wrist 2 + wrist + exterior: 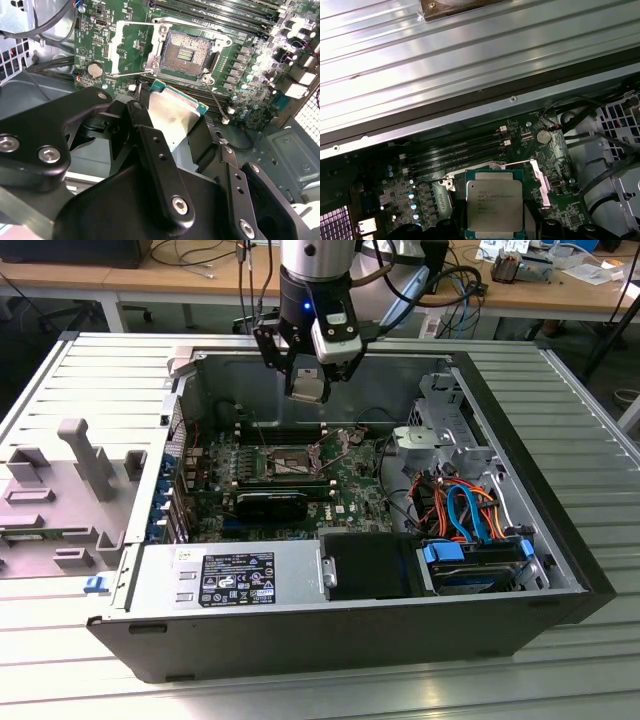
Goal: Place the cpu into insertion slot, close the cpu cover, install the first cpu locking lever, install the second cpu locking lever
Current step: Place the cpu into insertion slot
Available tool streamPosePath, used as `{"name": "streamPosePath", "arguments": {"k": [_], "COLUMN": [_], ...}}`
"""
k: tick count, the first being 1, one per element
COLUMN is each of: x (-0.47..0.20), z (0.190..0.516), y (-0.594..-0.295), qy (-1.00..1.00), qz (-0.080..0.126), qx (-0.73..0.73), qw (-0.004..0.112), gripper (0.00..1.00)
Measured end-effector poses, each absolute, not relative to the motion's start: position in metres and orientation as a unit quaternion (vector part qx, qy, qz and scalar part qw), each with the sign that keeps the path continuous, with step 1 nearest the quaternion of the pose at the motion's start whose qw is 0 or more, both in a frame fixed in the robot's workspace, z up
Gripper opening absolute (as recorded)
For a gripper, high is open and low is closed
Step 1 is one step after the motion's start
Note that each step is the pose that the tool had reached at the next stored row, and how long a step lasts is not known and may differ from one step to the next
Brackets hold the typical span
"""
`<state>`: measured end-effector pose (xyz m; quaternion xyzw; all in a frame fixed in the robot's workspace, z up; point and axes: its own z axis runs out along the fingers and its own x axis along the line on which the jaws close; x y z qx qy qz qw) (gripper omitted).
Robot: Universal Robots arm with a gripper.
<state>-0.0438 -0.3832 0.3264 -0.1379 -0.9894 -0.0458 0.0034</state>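
Note:
My gripper (312, 380) hangs inside the open computer case, above the motherboard, shut on the cpu (309, 391). In the second wrist view the cpu (174, 116) is a flat silver square with a green edge, clamped between the black fingers (150, 145). Beyond it lies the insertion slot (185, 52), dark-centred and uncovered, also seen in the exterior view as the insertion slot (290, 462). The cpu cover (118, 50) stands swung open beside the slot. Two thin wire levers (217, 105) stick out, released. In the first wrist view the cpu (494, 202) hovers by the open cover (542, 187).
A long black card (280, 502) lies just in front of the slot, and memory slots (235, 12) run behind it. The power supply box (235, 578), blue drive cage (475, 565) and orange and blue cables (460, 505) fill the case's front and right. A grey fixture (80, 455) stands outside.

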Motion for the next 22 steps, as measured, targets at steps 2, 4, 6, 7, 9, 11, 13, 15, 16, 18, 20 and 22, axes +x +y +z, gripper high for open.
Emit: {"name": "streamPosePath", "arguments": {"k": [2, 4, 6, 7, 9, 11, 13, 15, 16, 18, 20, 22], "x": [-0.0438, -0.0438, -0.0438, -0.0438, -0.0438, -0.0438, -0.0438, -0.0438, -0.0438, -0.0438, -0.0438, -0.0438], "z": [0.3264, 0.3263, 0.3263, 0.3262, 0.3262, 0.3262, 0.3261, 0.3261, 0.3260, 0.3260, 0.3259, 0.3259], "y": [-0.3832, -0.3832, -0.3832, -0.3832, -0.3832, -0.3832, -0.3832, -0.3832, -0.3832, -0.3832, -0.3832, -0.3832], "qy": [-0.989, -0.988, -0.988, -0.987, -0.986, -0.986, -0.985, -0.984, -0.984, -0.984, -0.983, -0.983], "qz": [-0.046, -0.046, -0.046, -0.046, -0.046, -0.046, -0.046, -0.046, -0.046, -0.046, -0.046, -0.046], "qx": [-0.142, -0.146, -0.150, -0.153, -0.157, -0.162, -0.168, -0.171, -0.172, -0.174, -0.178, -0.180], "qw": [0.003, 0.003, 0.003, 0.003, 0.002, 0.002, 0.002, 0.002, 0.002, 0.002, 0.002, 0.001], "gripper": [0.55, 0.55, 0.55, 0.55, 0.55, 0.55, 0.55, 0.55, 0.55, 0.55, 0.55, 0.55]}}
